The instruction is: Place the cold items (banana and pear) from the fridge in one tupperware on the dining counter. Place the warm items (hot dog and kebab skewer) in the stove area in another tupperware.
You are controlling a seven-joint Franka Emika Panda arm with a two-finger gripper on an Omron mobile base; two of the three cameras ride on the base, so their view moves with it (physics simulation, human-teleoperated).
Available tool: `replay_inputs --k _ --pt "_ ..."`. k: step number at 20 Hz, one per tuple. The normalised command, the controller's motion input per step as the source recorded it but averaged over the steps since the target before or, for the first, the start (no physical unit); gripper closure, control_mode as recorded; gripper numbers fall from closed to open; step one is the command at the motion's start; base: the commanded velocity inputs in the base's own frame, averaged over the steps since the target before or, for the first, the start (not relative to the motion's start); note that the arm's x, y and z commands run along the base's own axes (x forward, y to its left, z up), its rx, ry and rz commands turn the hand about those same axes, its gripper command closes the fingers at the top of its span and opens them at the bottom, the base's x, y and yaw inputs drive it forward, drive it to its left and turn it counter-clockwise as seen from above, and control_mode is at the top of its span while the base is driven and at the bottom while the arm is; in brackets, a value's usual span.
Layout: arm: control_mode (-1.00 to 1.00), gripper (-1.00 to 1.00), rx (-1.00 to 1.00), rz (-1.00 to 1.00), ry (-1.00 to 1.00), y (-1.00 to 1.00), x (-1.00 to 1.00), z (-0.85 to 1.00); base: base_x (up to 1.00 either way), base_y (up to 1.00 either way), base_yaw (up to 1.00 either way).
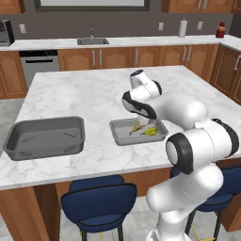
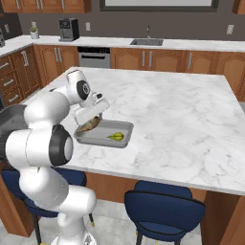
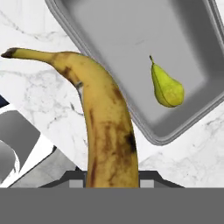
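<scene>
Gripper (image 1: 136,126) is clamped on the banana (image 3: 105,127): in the hand view the fruit runs up from between the jaws, brown-spotted, its dark stem end curving to the upper left. The fingertips themselves are hidden behind it.

Both base views put the gripper low over the small light grey tupperware (image 1: 123,138), at the end of it closest to the arm. In the hand view the banana's upper part is over bare marble, with the tray rim just beside it. From the base views I can't tell if the banana touches the tray floor.

The pear (image 3: 166,86) lies on its side on the tray floor, stem up-left in the hand view, apart from the banana. In the left base view it sits toward the tray's right end.

The small tray rests on the dining counter (image 1: 94,94) near the front edge, the one with the blue stools (image 1: 99,200) under it, roughly mid-length.

The larger dark grey tupperware (image 1: 46,137) sits on the same counter near the front-left corner in the left base view, well apart from the small tray.

The sink (image 1: 92,41) and a paper towel roll (image 1: 182,28) are on the back wall counter.
</scene>
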Motion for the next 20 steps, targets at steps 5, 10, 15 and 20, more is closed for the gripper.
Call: replay_inputs --k 5,10,15,20 --pt "-1.0 1.0 0.03 0.0 -0.24 0.34 0.58 -0.72 0.0 0.0 0.0" --pt "-1.0 1.0 0.1 0.01 -0.14 0.01 0.61 -0.44 0.0 0.0 0.0" --pt "-1.0 1.0 0.09 0.11 0.04 -0.35 0.74 -0.38 0.0 0.0 0.0" --pt "-1.0 1.0 0.0 0.12 0.17 -0.22 0.79 -0.47 0.0 0.0 0.0"
